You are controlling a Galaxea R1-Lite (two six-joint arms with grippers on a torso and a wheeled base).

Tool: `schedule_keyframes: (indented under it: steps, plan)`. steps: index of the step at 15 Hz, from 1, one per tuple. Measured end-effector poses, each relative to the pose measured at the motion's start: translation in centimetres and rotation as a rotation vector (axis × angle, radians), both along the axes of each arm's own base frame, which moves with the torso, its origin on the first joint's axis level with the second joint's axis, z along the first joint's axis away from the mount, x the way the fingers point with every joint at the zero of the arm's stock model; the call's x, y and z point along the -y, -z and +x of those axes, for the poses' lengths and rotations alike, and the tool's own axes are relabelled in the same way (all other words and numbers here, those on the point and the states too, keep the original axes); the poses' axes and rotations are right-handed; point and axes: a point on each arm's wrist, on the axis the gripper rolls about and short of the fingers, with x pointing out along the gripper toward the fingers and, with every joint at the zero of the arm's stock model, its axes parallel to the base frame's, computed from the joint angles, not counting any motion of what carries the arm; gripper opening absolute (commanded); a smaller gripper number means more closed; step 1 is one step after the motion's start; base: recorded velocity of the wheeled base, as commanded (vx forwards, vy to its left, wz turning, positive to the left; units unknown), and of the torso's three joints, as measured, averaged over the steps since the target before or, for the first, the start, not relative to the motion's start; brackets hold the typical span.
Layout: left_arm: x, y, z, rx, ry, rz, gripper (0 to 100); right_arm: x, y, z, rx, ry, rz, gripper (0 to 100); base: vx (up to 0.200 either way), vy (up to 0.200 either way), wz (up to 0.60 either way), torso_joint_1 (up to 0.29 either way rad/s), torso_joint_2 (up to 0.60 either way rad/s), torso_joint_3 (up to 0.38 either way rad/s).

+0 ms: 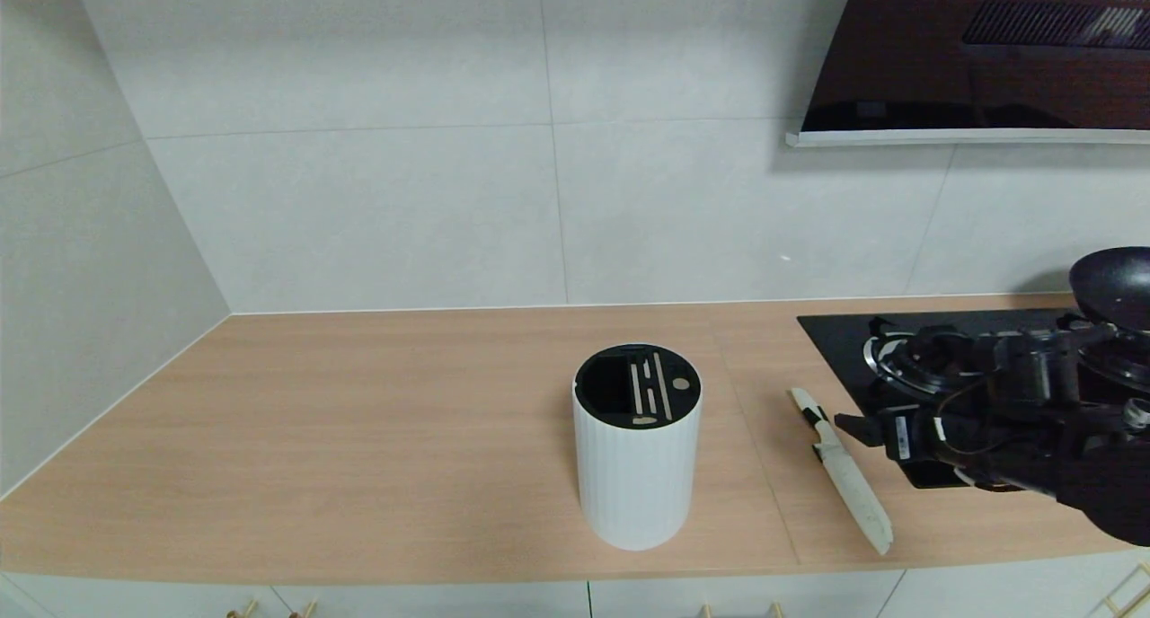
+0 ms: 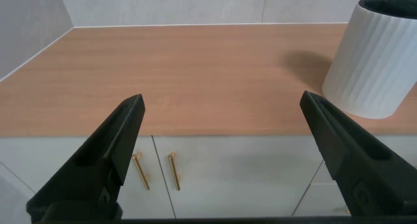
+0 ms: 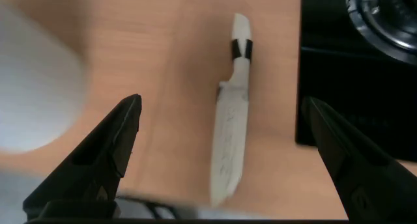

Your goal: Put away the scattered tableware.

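Right wrist view showed the knife (image 3: 231, 129) straight ahead of the wide-spread right end effector (image 3: 221, 103), centred in its gap, long axis square to the closing line.

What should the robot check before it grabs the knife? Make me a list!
1. Right tool open: ok, spread wide.
2. Knife free to lift: ok, it lies flat on the counter with nothing on it.
3. Right tool lined up with the knife: ok, in the right wrist view the knife sits between its two sides.
4. Right tool low enough to grip: cannot tell.
5. Holder ready: ok, upright, slotted top facing up.
6. Left tool out of the way: ok, open in front of the counter, apart from the knife.
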Motion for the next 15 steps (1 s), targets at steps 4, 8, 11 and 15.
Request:
schedule_keyframes:
  steps: [4, 8, 11, 15]
  plan:
    - [0.0, 0.0, 0.0, 0.000, 0.000, 0.000, 100, -0.8, 4.4, 2.3, -0.055, 0.039, -0.050, 100, 0.000, 0.000, 0.00, 0.000, 0.00, 0.000]
    - [0.0, 0.0, 0.0, 0.000, 0.000, 0.000, 100, -1.1, 7.0, 4.1, -0.071, 0.055, -0.065, 100, 0.000, 0.000, 0.00, 0.000, 0.00, 0.000]
    - [0.0, 0.0, 0.0, 0.000, 0.000, 0.000, 100, -1.2, 8.5, 5.2, -0.088, 0.061, -0.071, 100, 0.000, 0.000, 0.00, 0.000, 0.00, 0.000]
    - [0.0, 0.0, 0.0, 0.000, 0.000, 0.000, 100, -1.2, 9.9, 5.7, -0.101, 0.078, -0.084, 100, 0.000, 0.000, 0.00, 0.000, 0.00, 0.000]
